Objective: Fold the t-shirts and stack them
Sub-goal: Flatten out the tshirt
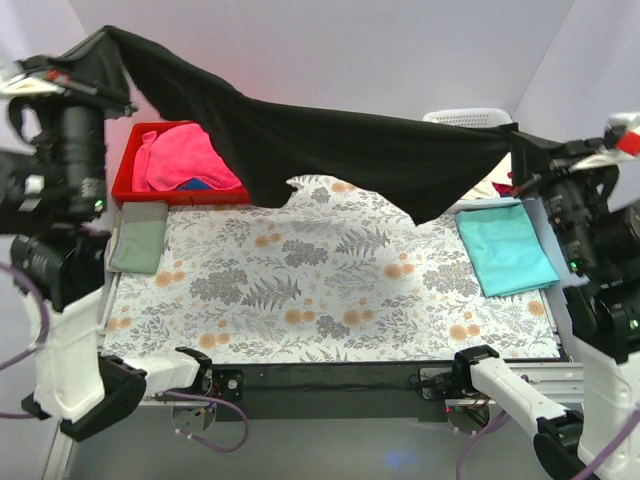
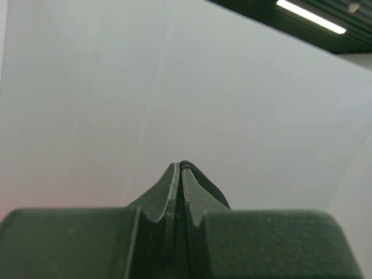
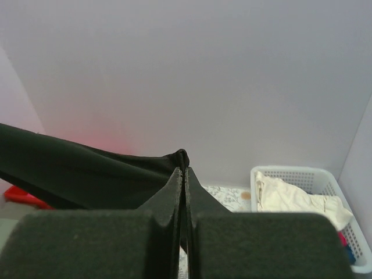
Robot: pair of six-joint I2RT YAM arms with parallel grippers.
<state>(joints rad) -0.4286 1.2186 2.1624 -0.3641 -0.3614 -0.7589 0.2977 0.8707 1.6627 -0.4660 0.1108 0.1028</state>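
A large black t-shirt (image 1: 330,140) hangs stretched in the air across the back of the table, held at both ends. My left gripper (image 1: 105,45) is shut on its left end, high at the far left; in the left wrist view a black fold (image 2: 200,177) shows at the tips of the left gripper (image 2: 179,167). My right gripper (image 1: 515,140) is shut on its right end; the right wrist view shows the cloth (image 3: 87,174) running left from the right gripper (image 3: 183,168). A folded teal t-shirt (image 1: 505,250) lies flat at the right.
A red bin (image 1: 140,185) holding pink cloth (image 1: 180,155) stands at the back left. A folded grey-green cloth (image 1: 138,238) lies in front of it. A white basket (image 3: 308,174) with cream cloth (image 3: 293,197) stands at the back right. A floral cloth (image 1: 330,280) covers the table.
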